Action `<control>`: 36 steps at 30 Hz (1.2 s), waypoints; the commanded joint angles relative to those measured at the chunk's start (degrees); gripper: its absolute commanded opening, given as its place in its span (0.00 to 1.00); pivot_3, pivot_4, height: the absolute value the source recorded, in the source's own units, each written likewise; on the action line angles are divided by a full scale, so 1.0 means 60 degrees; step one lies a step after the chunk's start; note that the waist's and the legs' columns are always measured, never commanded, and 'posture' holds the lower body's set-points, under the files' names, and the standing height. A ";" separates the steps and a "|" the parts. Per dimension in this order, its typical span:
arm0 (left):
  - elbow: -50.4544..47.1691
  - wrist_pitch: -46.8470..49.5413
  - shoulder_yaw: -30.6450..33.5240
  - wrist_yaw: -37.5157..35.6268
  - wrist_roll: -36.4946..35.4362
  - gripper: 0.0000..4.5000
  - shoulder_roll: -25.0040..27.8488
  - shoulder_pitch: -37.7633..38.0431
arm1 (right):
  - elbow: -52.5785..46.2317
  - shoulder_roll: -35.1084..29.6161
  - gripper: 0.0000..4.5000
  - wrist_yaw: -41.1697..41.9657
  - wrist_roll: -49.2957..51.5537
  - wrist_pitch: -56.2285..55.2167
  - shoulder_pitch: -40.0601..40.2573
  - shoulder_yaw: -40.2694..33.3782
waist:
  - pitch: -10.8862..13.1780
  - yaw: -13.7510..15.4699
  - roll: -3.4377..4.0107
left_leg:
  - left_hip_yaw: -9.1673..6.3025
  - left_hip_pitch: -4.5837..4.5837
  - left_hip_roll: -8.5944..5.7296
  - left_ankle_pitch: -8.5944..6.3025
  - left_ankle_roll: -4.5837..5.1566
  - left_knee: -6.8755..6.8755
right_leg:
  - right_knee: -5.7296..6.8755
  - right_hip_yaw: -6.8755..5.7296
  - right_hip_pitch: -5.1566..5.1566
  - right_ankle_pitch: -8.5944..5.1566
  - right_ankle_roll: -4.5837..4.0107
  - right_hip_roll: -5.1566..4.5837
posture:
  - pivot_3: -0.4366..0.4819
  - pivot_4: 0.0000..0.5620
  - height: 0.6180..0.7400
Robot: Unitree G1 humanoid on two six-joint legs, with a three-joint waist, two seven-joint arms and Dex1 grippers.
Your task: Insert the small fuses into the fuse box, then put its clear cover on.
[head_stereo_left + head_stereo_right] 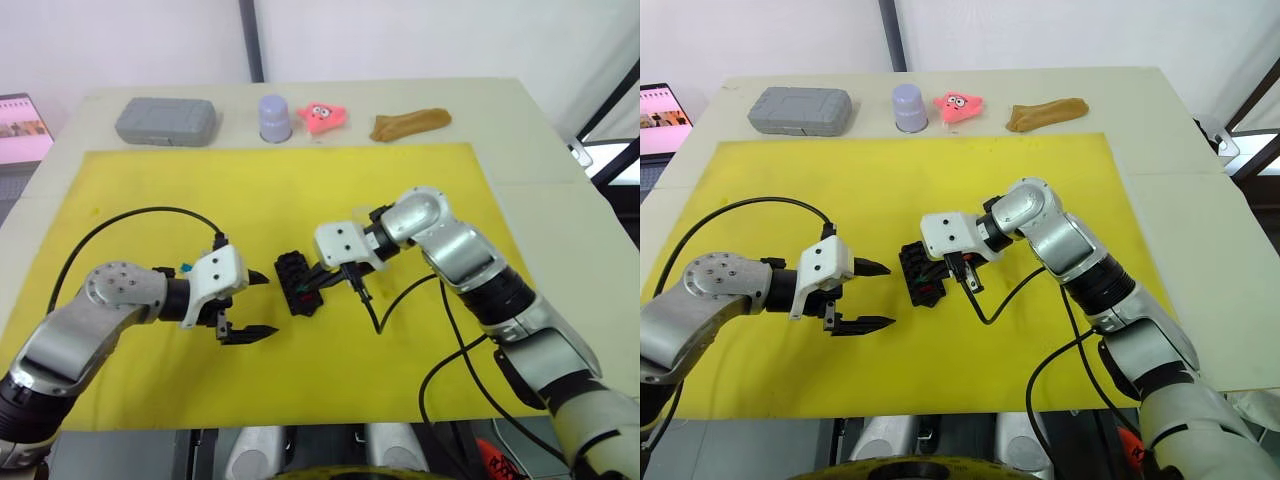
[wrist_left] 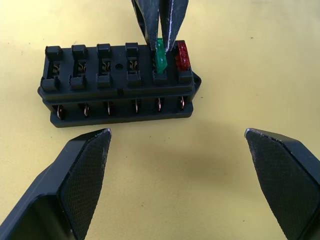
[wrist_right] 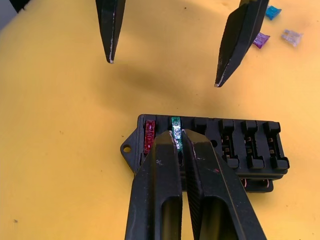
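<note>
The black fuse box (image 1: 298, 283) lies in the middle of the yellow mat (image 1: 280, 190). A red fuse (image 2: 182, 56) sits in its end slot, and a green fuse (image 2: 160, 61) stands in the slot beside it. My right gripper (image 3: 179, 137) is shut on the top of the green fuse. My left gripper (image 1: 265, 305) is open, just left of the box and pointing at it, with nothing between its fingers. Blue (image 3: 272, 12), purple (image 3: 261, 39) and clear-grey (image 3: 291, 36) fuses lie loose on the mat behind the left gripper. The clear cover lies on the mat, partly hidden behind the right gripper.
Along the table's far edge are a grey case (image 1: 166, 120), a lavender cup (image 1: 274, 117), a pink toy (image 1: 322, 115) and a brown object (image 1: 410, 123). A laptop (image 1: 20, 125) stands at the far left. Black cables loop from both wrists over the mat.
</note>
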 commanded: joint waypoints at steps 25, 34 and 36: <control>-0.0195 -0.0235 0.0128 -0.0010 0.0030 1.00 -0.0050 -0.0076 | -0.0109 0.0201 0.56 0.0116 0.0205 0.0512 -0.0255 -0.0101 | 0.0000 0.0000 0.0001 | 0.0000 0.0000 0.0000 0.0000 0.0000 0.0000 | 0.0000 0.0000 0.0000 0.0000 0.0000 -0.0001 | 0.48 0.27 0.92; -0.0177 -0.0254 0.0139 0.0008 0.0008 1.00 -0.0047 -0.0073 | -0.0416 0.0431 0.56 0.0036 0.0971 0.1607 -0.0609 -0.0697 | 0.0000 -0.0003 0.0001 | 0.0000 0.0000 0.0000 -0.0001 0.0000 -0.0001 | 0.0000 0.0000 0.0000 0.0000 0.0000 -0.0001 | 0.48 0.27 0.92; -0.0170 -0.0267 0.0135 0.0015 0.0012 1.00 -0.0056 -0.0073 | -0.0448 0.0435 0.56 -0.0010 0.1069 0.1705 -0.0671 -0.0764 | 0.0000 0.0000 0.0001 | -0.0002 0.0000 0.0000 -0.0001 0.0000 -0.0002 | 0.0000 0.0000 -0.0001 0.0000 0.0000 -0.0001 | 0.48 0.27 0.92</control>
